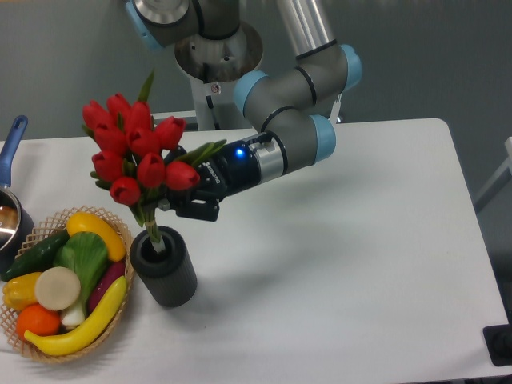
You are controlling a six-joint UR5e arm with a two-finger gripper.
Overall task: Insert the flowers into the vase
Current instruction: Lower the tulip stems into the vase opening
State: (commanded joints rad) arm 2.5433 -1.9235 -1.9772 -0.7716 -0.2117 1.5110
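1. A UR5e arm (292,128) reaches down from its base behind the white table (360,256), forearm bent toward the left, the wrist lying nearly level and a blue light glowing on it.
2. The black gripper (178,202) points left, just above and to the right of the vase (164,266); its fingers pinch the stems of the flowers (134,156) just below the blooms.
3. The flowers, a bunch of red tulip buds with green leaves, stand nearly upright above the vase, tilted slightly left, and the bunch spreads wider than the vase.
4. The green stem ends reach down into the vase's round mouth; how deep they go cannot be told.
5. The vase, a dark grey smooth cylinder, stands upright near the table's front left, with its shadow falling to the right.
6. Just left of the vase sits a wicker basket (104,328) filled with toy produce, among them a yellow banana (84,324), a cucumber (32,254) and an orange (36,320).
7. Further left of the vase, at the frame's edge, a blue-handled pot (11,210) is partly visible.
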